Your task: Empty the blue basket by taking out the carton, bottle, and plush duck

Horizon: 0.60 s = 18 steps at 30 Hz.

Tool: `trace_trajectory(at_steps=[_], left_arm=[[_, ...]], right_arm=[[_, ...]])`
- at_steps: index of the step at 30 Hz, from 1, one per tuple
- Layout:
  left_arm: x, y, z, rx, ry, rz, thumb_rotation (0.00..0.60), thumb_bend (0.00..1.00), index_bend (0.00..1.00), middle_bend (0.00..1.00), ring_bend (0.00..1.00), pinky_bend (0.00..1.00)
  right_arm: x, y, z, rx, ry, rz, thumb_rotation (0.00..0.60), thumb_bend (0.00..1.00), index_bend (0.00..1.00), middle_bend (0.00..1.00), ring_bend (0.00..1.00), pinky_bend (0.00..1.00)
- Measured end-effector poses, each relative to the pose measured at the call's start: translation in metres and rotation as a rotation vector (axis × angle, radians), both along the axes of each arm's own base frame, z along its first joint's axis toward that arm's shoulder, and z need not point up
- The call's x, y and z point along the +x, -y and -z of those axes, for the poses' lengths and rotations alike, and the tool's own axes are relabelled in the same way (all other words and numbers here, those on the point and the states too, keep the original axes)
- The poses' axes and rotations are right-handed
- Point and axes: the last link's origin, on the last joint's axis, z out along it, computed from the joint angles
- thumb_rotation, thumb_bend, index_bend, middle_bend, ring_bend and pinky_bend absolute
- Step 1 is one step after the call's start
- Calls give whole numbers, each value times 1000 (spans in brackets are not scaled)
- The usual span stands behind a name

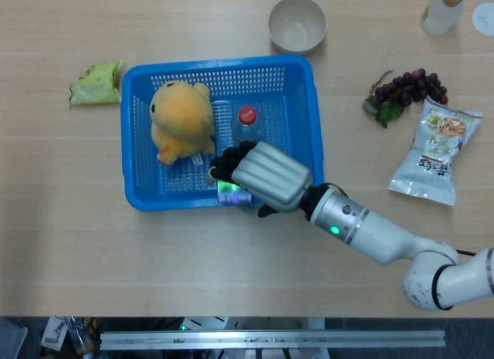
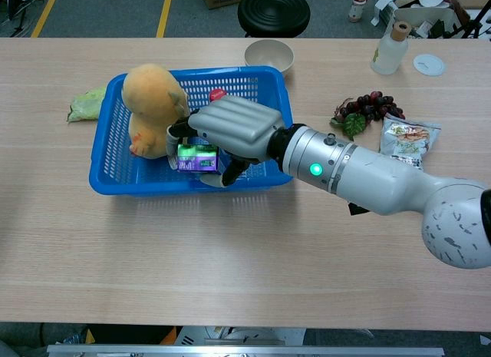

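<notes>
The right robot hand (image 1: 258,175) is reaching into the blue basket (image 1: 301,127) from the right and is sitting over the carton (image 2: 196,157) at the basket's near wall. In the chest view its dark fingers (image 2: 178,129) are curling down at the left end of the carton while the thumb is coming down at the carton's right end, so the robot hand looks closed around the carton. Whether the grip is firm, or the carton is off the basket floor, I cannot tell. In the head view only the green and purple end of the carton (image 1: 229,193) is showing beneath the silver back of the hand.

The bottle (image 1: 248,121) is standing upright in the basket just behind the hand, its red cap showing above the knuckles. The plush duck (image 1: 182,118) is sitting in the left half of the basket, close beside the fingertips but apparently not touching them. All three things are inside the basket.

The basket is resting on the light wooden bench (image 1: 231,259). A bowl (image 1: 297,23) is standing just beyond the basket's far right corner. A crumpled green wrapper (image 1: 96,82) is lying left of the basket. To the right, well apart from the basket, a bunch of dark grapes (image 1: 409,89) is lying next to a snack bag (image 1: 436,147), and a pale bottle with a cork (image 1: 444,9) is standing at the far right corner.

The left robot hand is showing in neither view.
</notes>
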Motion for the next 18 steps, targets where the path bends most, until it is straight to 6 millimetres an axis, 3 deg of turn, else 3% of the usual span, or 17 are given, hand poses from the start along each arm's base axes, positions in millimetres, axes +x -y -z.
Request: trace_trajectory(at_steps=[8,18], left_arm=[[-5,2,0,-1,2,-21,600,373,189,271,232,283],[-6,2,1,-3,2,-26,600,373,190,272,232,283]], right_arm=[[0,5,-3,-27,23,21,600,416,491,410,444,763],[1,7,-19,-41,79,21,600,416,501,413,453,776]])
